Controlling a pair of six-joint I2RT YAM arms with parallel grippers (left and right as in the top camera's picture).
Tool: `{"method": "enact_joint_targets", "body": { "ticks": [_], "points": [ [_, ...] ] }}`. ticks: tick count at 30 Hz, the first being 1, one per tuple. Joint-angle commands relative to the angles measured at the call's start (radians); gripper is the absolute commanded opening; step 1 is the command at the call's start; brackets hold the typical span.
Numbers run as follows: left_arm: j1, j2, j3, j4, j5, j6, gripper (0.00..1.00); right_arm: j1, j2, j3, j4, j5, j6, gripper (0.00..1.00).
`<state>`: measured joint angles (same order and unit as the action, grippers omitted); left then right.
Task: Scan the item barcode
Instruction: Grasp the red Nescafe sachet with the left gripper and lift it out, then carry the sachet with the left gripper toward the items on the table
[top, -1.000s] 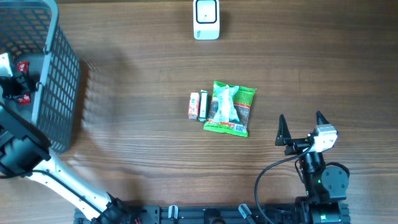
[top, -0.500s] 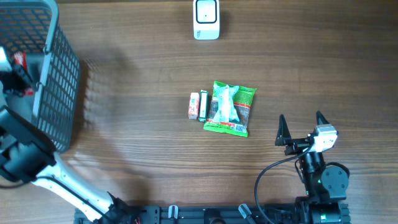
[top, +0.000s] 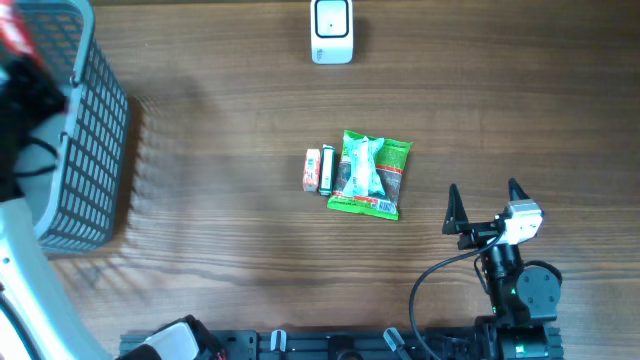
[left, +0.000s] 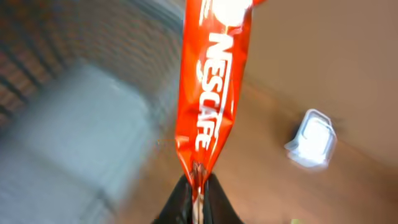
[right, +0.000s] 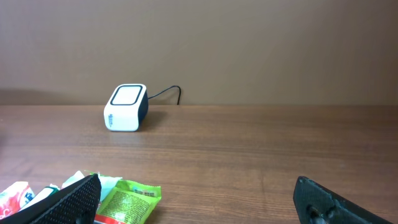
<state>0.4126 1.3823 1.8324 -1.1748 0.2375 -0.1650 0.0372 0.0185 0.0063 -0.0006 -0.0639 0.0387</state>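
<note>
I hold the sachet (left: 211, 106) by its end in the left gripper (left: 199, 198), pinched shut, by the basket (top: 95, 150) well left of the scanner (top: 331, 30); it should travel barcode-face square to the scanner, clearing the basket rim and the packets (top: 368, 175) before the scanner, while the right gripper (top: 485, 205) gapes empty.
</note>
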Motion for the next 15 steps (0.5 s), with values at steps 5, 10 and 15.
{"method": "enact_joint_targets", "body": {
  "ticks": [5,10,15],
  "points": [
    [-0.302,0.03,-0.274,-0.171,0.111,0.004,0.04,-0.005,-0.002,-0.001,0.003,-0.013,-0.012,1.0],
    [-0.4,0.04,-0.57,-0.008,0.157,0.0,0.04,-0.005,-0.002,-0.001,0.003,-0.013,-0.012,1.0],
    [-0.425,0.072,-0.773,0.182,0.234,-0.058,0.04,-0.005,-0.002,-0.001,0.003,-0.013,-0.011,1.0]
  ]
}}
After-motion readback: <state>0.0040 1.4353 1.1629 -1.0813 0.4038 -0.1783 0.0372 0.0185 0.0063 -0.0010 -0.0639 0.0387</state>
